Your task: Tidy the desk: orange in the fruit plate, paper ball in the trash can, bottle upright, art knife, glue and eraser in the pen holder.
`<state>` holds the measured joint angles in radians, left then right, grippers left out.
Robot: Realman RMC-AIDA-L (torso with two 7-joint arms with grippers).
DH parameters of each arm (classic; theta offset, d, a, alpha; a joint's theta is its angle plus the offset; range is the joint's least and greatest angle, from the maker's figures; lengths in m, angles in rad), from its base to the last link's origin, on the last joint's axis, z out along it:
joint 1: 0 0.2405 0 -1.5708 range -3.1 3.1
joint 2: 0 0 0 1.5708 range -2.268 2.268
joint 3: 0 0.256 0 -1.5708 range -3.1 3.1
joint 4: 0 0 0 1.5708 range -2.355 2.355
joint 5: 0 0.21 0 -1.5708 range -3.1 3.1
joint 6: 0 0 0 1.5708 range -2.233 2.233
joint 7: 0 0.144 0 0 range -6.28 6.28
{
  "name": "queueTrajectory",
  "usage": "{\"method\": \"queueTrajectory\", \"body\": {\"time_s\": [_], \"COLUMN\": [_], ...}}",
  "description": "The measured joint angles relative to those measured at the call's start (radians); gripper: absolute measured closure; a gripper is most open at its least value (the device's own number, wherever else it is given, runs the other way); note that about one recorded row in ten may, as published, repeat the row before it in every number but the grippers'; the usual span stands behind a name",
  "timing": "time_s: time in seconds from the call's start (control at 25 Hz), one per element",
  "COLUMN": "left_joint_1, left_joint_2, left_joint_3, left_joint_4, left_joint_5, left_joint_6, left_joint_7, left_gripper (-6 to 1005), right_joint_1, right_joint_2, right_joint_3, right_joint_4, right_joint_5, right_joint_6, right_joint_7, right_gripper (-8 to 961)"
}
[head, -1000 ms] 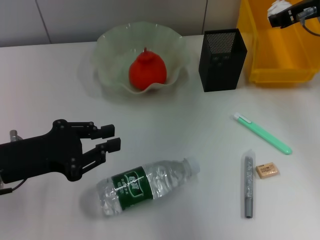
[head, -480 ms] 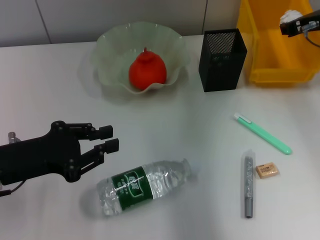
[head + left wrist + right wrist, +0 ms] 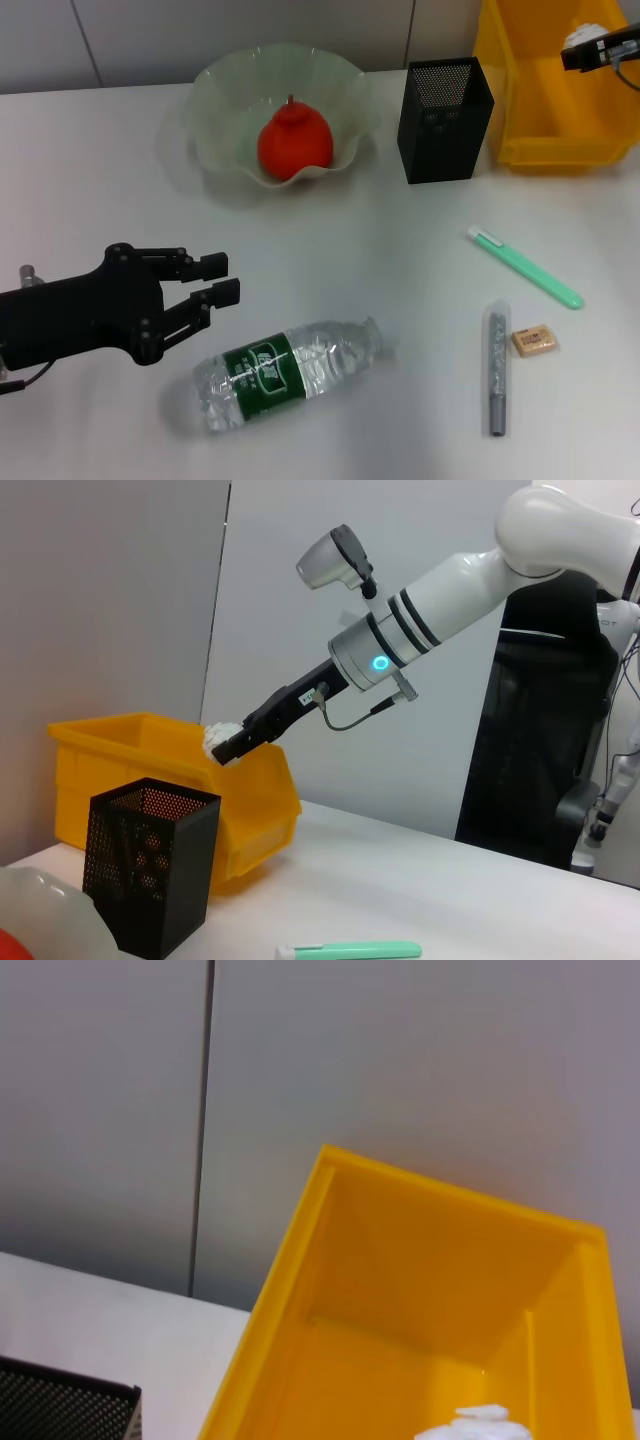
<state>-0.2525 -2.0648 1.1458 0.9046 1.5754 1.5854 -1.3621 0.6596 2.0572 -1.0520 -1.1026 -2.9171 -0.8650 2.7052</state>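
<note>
Overhead, the large bright yellow rectangular plastic trash can (image 3: pixel 555 90) sits at two o'clock on the white surface (image 3: pixel 90 160), and the right end effector (image 3: pixel 598 47) hangs directly above its open mouth, pinched on the small white wrinkly paper ball (image 3: pixel 220 742). Letting go looks like the next move; the wad should fall straight in. The clear plastic bottle with a dark green label (image 3: pixel 285 371) lies on its side at six o'clock, long axis toward two, beside the left end effector (image 3: pixel 218 277), fingers narrowly parted.
</note>
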Motion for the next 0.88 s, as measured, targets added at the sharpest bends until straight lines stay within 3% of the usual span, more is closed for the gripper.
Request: {"method": "queueTrajectory", "body": {"time_s": [0.32,0.88], "left_joint_1": [-0.003,-0.009], "left_joint_2": [0.002,0.002], "left_joint_3": [0.000,0.000], "left_joint_4": [-0.004,-0.004], "left_joint_5": [0.000,0.006], "left_joint_6": [0.000,0.004], "left_joint_7": [-0.001,-0.004], "left_gripper": [702,697], "right_joint_1": [0.012,0.020], "right_joint_2": [-0.004,-0.014], "right_joint_3": [0.000,0.000], "right_joint_4": [0.003,0.005], "right_joint_5": [0.001,-0.002], "right_joint_6": [0.000,-0.005], "right_joint_7": [-0.001,-0.009], "right_gripper": [448,396]}}
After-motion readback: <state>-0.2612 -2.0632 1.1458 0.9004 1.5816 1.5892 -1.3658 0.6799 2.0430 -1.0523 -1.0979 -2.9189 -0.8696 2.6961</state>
